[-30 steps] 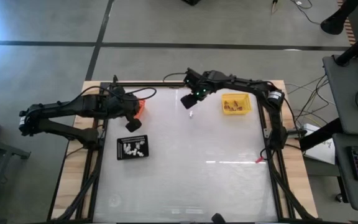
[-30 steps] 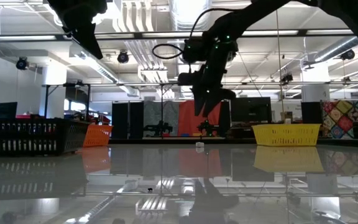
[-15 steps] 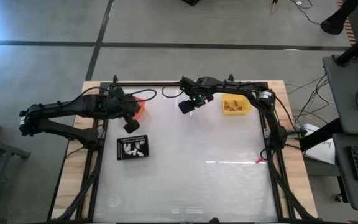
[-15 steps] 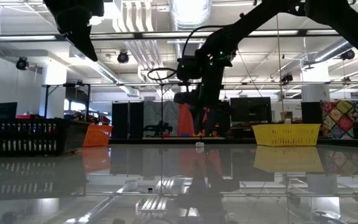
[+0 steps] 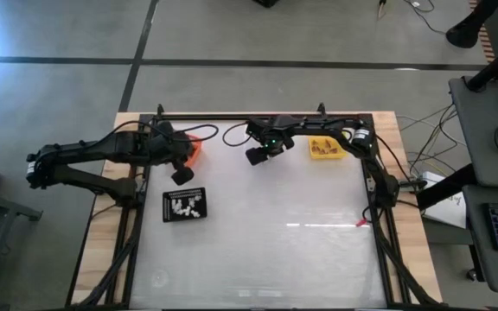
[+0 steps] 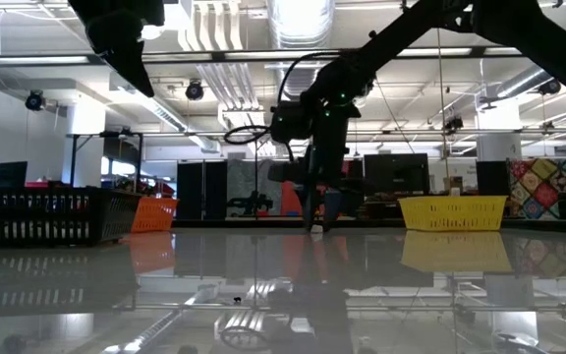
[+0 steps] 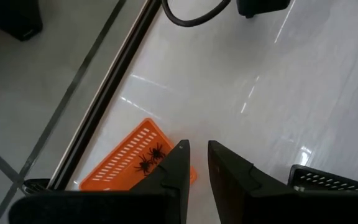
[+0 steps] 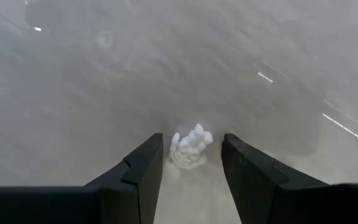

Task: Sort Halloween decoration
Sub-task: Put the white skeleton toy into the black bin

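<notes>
While the right gripper (image 8: 191,171) hides it from above, a white trinket (image 8: 190,148) sits on the table (image 5: 301,242) between the spread fingers, neither clearly touching it. Nearer the front, the black tray (image 5: 184,205) holds white pieces. Left gripper (image 7: 196,163) hovers over the orange tray (image 7: 129,163), fingers a narrow gap apart, holding nothing; two black spiders (image 7: 150,157) lie there. Beyond, the yellow tray (image 5: 328,145) holds brownish bits.

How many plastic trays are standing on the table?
3: an orange plastic tray under the left gripper, a black tray nearer the front, a yellow tray at the far right.
</notes>
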